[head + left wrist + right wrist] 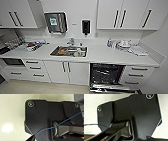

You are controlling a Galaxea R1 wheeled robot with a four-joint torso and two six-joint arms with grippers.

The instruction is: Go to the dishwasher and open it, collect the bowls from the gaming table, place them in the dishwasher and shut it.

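— Where's the dishwasher [106,73]?
— Under the bench [105,55], right of the sink [69,51], door dropped open, dark racks showing.
— And your jaws?
— I cannot tell, left or right.

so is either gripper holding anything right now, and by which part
Cannot be told: the wrist views don't show the fingers. The dishwasher stands open.
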